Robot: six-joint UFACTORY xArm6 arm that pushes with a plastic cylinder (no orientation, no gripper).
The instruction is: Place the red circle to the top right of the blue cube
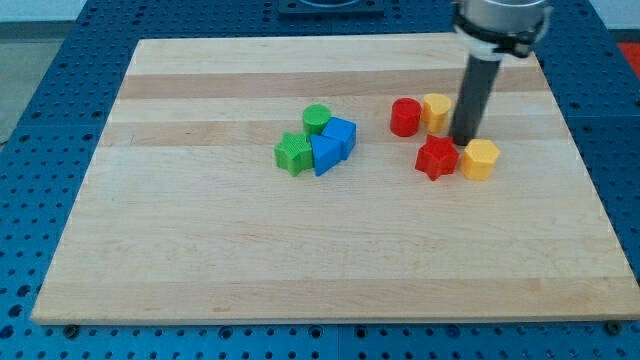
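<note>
Near the wooden board's (pixel 200 260) middle sit a green star block (pixel 292 153) and a blue triangular block (pixel 324 155), touching a blue cube (pixel 341 133) and a green cylinder (pixel 317 118). Toward the right edge, my tip (pixel 462 141) grips nothing and stands between a red star block (pixel 436 157), a yellow hexagonal block (pixel 480 159) and a yellow block (pixel 436 110). Beside that last one rests the red circle block (pixel 405 117), right of the cube.

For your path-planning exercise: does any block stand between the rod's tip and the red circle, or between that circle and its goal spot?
The yellow block touches the red circle on the side facing my tip. Nothing visible stands between the circle and the blue cube.
</note>
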